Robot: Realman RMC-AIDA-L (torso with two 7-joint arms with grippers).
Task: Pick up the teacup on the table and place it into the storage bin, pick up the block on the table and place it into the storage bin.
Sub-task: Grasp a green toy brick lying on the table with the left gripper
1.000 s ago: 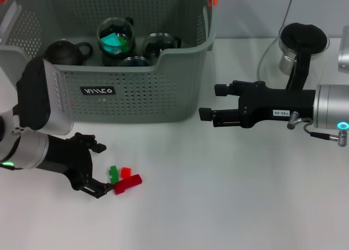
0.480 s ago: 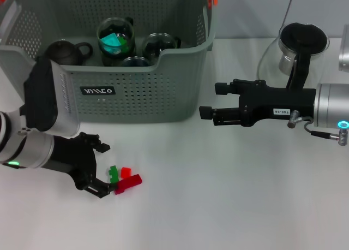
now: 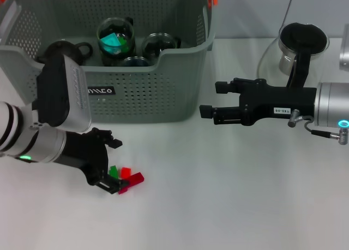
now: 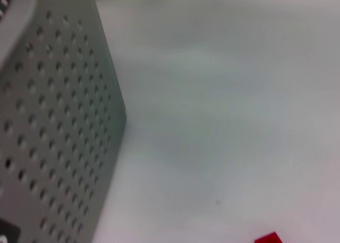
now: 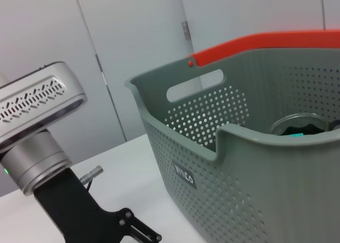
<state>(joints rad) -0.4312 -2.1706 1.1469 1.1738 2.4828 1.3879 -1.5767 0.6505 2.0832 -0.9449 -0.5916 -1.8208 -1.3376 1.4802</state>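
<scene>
Small blocks lie on the white table in front of the storage bin (image 3: 142, 97): a green block (image 3: 113, 170), a small red block (image 3: 126, 172) and a longer red block (image 3: 132, 180). My left gripper (image 3: 113, 165) is open and low over them, with the green block between its fingers. A corner of a red block (image 4: 268, 237) shows in the left wrist view, beside the bin's wall (image 4: 58, 121). Glass teacups (image 3: 115, 37) stand inside the bin; no teacup shows on the table. My right gripper (image 3: 212, 101) hangs open and empty to the right of the bin.
A dark teapot (image 3: 68, 51) sits in the bin's left part. A glass pot with a black lid (image 3: 302, 42) stands at the back right. The bin's orange handle (image 5: 265, 44) and the left arm (image 5: 48, 163) show in the right wrist view.
My left gripper has slid right, closing in on the blocks until its fingers straddle the green one. The right arm has not moved.
</scene>
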